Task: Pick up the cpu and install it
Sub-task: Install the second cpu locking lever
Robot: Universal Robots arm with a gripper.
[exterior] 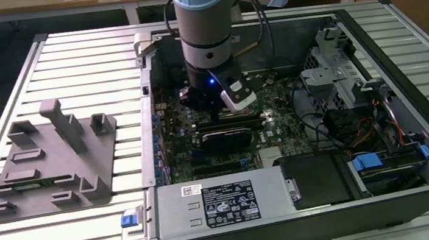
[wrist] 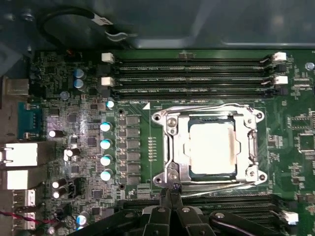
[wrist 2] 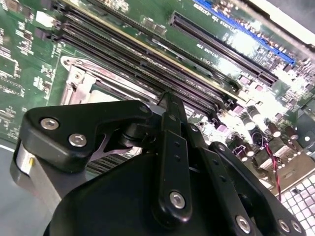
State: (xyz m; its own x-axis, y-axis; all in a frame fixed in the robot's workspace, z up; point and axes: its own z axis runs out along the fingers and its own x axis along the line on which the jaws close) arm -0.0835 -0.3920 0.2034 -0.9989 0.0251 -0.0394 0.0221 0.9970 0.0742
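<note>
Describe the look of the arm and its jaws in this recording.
The silver-grey cylindrical arm has pale blue joint caps, a black wrist with a small blue light, and a cable running alongside. The matte black gripper is built from bolted linkage bars with silver screws.

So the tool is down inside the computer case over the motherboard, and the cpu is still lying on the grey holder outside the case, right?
Not quite. The tool is inside the case over the motherboard, but the cpu sits in the socket frame on the board, as the first wrist view shows, not on the grey holder.
</note>
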